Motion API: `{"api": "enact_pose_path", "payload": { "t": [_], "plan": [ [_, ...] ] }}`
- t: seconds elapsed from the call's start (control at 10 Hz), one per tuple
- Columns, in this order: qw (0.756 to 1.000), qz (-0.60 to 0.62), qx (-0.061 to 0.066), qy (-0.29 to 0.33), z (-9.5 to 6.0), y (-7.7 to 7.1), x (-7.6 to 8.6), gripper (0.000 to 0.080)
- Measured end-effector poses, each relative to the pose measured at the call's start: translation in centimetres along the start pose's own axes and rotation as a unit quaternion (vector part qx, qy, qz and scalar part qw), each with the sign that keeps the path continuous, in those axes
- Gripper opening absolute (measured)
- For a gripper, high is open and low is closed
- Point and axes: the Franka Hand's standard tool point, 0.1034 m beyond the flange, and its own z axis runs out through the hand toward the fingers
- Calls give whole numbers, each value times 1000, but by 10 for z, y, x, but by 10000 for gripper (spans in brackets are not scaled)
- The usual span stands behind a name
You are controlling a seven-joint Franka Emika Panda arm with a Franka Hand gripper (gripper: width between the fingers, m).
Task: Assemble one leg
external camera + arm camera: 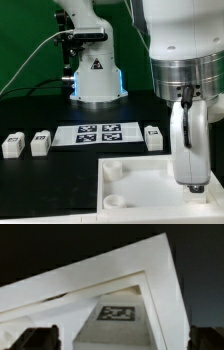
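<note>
Three small white legs stand on the black table: two at the exterior view's left [13, 145] [40, 143] and one to the right of the marker board [153, 137]. The large white square panel [140, 178] lies at the front. My gripper [188, 180] hangs over the panel's right part, away from these three legs. In the wrist view the gripper [124, 339] is open and empty. Its dark fingertips [40, 336] stand far apart on either side of a white leg [165, 286] that carries a marker tag [117, 313] and stands in a panel corner. One leg shows in the wrist view.
The marker board [100, 133] lies flat between the legs, in front of the robot base [95, 75]. A cable runs along the back left of the table. The panel has a round socket [117, 200] near its front left corner.
</note>
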Motion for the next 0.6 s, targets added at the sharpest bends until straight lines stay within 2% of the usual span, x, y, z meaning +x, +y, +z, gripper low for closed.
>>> {"api": "enact_pose_path", "payload": {
  "t": [0.1, 0.4, 0.6],
  "plan": [
    [1000, -1, 0, 0, 0, 0, -1, 648],
    [1000, -2, 8, -13, -24, 6, -12, 649],
    [1000, -3, 6, -12, -20, 6, -11, 649]
  ]
}}
